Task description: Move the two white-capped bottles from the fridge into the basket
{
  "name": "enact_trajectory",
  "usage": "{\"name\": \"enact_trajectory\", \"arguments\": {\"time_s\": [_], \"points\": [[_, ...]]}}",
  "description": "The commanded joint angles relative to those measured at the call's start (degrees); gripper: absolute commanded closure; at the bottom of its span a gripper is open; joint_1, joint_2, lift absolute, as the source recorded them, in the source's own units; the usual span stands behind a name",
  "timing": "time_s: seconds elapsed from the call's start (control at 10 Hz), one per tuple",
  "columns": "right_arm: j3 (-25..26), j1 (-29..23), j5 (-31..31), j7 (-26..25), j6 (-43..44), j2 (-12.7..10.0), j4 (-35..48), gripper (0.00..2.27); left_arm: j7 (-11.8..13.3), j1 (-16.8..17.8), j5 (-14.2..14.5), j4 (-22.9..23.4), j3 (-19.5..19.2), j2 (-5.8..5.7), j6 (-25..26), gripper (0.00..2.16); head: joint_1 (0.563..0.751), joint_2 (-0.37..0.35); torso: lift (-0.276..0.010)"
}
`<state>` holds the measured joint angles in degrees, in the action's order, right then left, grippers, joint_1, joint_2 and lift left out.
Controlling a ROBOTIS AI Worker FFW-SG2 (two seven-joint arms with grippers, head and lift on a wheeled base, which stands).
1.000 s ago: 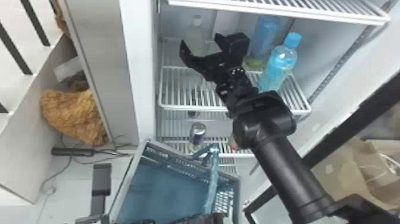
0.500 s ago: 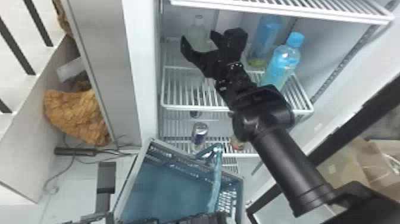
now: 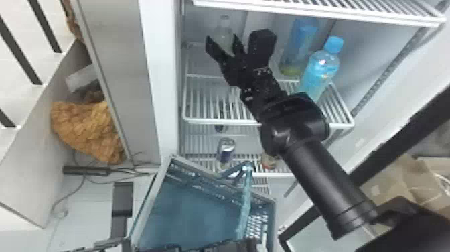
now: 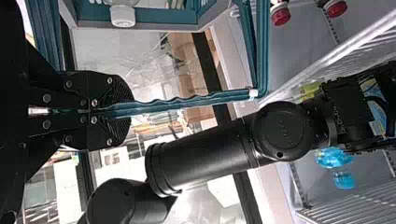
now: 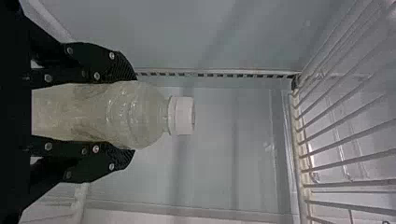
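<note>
1. White on the bottle cap (image 5: 183, 115), cloudy pale grey-green on the bottle (image 5: 133, 114).
2. Teal on the basket (image 3: 191, 214), with latticework.
3. Sky blue on the right-hand bottle (image 3: 321, 68).
4. White, in parallel bars, on the shelf (image 3: 222, 121).

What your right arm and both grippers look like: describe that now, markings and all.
The right arm is black, with a smooth, tube-shaped forearm, rounded joint housings and small pale markings near the wrist. The left gripper is black, with silvery screws and ridged pads. The right gripper is black too, with similar screws.
</note>
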<state>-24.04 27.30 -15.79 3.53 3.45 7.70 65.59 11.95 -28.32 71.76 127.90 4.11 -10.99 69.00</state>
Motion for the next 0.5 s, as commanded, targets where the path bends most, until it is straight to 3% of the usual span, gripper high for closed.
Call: {"name": "enact_trajectory", "arguments": {"time_s": [0.0, 0.4], "points": [[-0.29, -0.86, -0.44, -0.11, 1.19, 0.03, 0.99, 0.89, 0.00, -0.22, 0.11, 0.00, -0.11, -0.08, 0.05, 1.19, 0.695, -0.147, 0.000], [0.74, -5.36, -0.66, 0.07, 5.69, 0.56, 6.90, 0.89, 0.18, -0.78, 0.45, 0.00, -0.34, -0.08, -0.23, 1.19, 0.695, -0.143, 0.000]]}}
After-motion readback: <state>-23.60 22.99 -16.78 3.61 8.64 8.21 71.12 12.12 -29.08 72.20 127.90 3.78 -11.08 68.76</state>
